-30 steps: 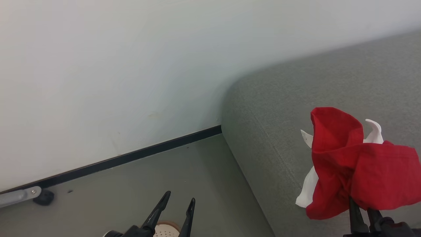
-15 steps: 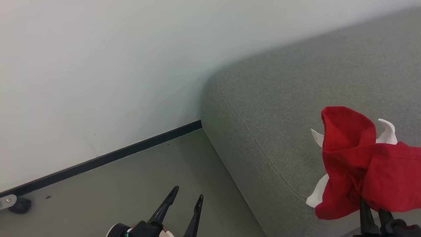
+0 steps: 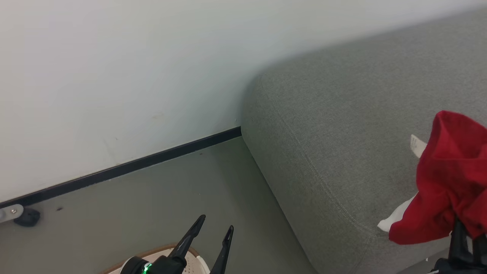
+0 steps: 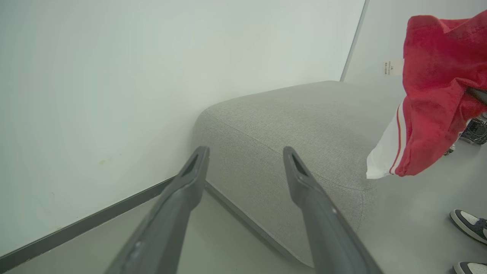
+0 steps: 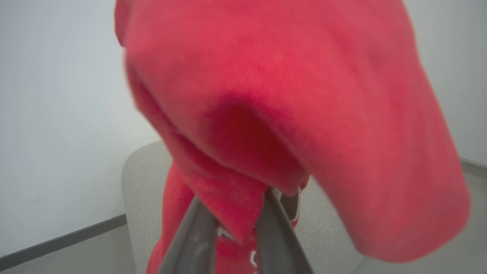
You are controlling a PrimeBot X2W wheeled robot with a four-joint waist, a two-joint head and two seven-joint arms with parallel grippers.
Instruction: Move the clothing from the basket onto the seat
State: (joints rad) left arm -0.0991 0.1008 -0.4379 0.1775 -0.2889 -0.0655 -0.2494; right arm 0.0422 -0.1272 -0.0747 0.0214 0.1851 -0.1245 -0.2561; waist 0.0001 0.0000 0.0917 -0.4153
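Clothing (image 3: 449,182), soft and red with a broad white stripe, hangs bunched from the right gripper (image 3: 468,234), whose two long dark fingers are clenched on a fold of it. It rides in the air over the front edge of the large grey woven-fabric seat (image 3: 342,125), white hem dangling right at that edge. From the wrist behind those fingers, red fabric billows over most of the view, draped above and around the fingertips.

Over on the other side, the left gripper (image 3: 216,222) is spread wide and carries nothing. It is poised above the grey floor (image 3: 171,190) beside the seat's rounded corner, with the cream perforated plastic basket (image 3: 196,262) and its brown rim just under it.

Now the danger. My read: let go here and the bundle lands half on, half off, and the hanging weight drags it over the front edge to the floor. It wants carrying deeper toward the back edge first. Second worry: fabric lies wrapped round the fingers, so on release it could cling and get pulled back off. A person's shoe (image 4: 470,224) also stands on the floor close by.
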